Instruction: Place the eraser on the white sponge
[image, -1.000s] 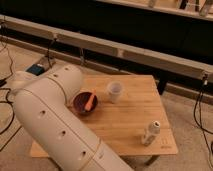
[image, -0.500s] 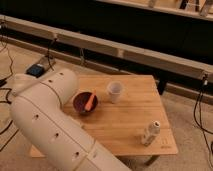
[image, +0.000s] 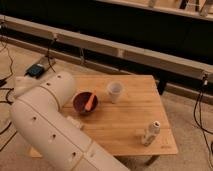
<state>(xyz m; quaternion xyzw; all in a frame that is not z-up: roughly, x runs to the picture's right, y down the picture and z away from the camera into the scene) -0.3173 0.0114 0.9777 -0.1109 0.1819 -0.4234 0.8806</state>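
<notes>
The eraser does not show; it may lie behind my arm. The arm's thick white links (image: 50, 125) fill the lower left of the camera view and cover the left part of the wooden table (image: 130, 125). My gripper is not in view either, so it is either behind those links or outside the frame. At the arm's edge a small pale patch (image: 74, 121) peeks out on the table, and I cannot tell what it is.
On the table stand a dark red bowl (image: 80, 106) with an orange stick (image: 90, 102) in it, a white cup (image: 114, 91) and a small white bottle (image: 150, 132) near the front right corner. Cables and a dark box (image: 36, 70) lie on the floor to the left.
The arm's upper link has shifted slightly to the left, uncovering a little more of the bowl's side. Nothing on the table has moved.
</notes>
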